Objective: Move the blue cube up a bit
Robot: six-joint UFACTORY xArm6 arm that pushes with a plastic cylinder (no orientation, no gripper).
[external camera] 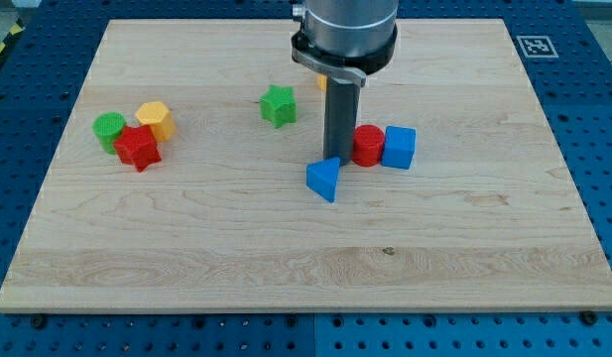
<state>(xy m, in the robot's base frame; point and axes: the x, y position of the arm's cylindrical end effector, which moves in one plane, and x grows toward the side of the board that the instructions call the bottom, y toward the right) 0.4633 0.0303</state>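
The blue cube (399, 147) sits seemingly square-on, touching the red cylinder (367, 145).

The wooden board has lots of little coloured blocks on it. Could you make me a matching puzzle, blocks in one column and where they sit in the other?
Blocks:
1. blue plastic cube
2. green plastic star
3. blue plastic wedge
4. yellow plastic hexagonal block

Places:
A. just below my tip
B. the view's left, above the red star block
C. touching the red cylinder's right side
D. alone, left of the rod

Pairs: 1-C, 2-D, 3-A, 4-B
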